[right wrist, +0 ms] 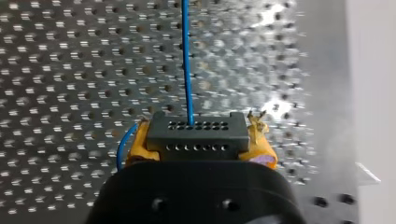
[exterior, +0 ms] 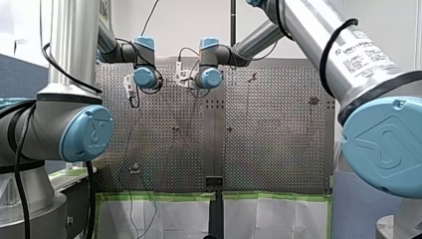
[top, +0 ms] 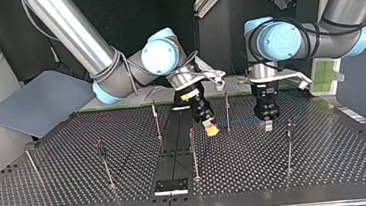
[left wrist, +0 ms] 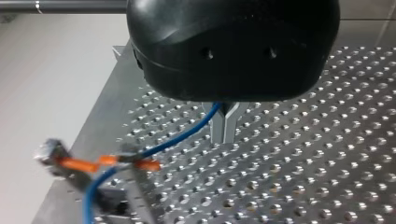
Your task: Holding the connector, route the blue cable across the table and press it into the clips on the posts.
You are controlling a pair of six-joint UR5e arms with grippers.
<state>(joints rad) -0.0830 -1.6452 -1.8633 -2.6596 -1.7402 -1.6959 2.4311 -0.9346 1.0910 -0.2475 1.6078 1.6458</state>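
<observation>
1. My right tool (top: 210,129) pinches the dark connector (right wrist: 196,133) between its yellow pads (right wrist: 140,147). The connector lies crosswise in the grip.
2. The blue cable (right wrist: 187,60) leaves the connector's face and runs straight ahead of that tool, low over the desk (top: 326,160). The connector's long axis runs across the tool's own reach.
3. My left tool (left wrist: 224,133) has its metal fingers drawn nearly together. The cable comes out at their root, so I judge it lightly pinched there.
4. From my left tool the cable slopes away to an orange-marked clip (left wrist: 126,158) on a post (left wrist: 137,196) just beside it, and appears to cross that clip. Whether it is seated is too blurred to tell.
5. My left arm is the nearer to that clip; my right holds the free end.
6. In the top view a thin post (top: 227,111) stands between the two tools, so any sideways sweep should clear it.
7. The desk's edge lies close beyond the clip, leaving little room there. The open room is toward the top view's near edge, where further posts (top: 194,152) stand well apart.
</observation>
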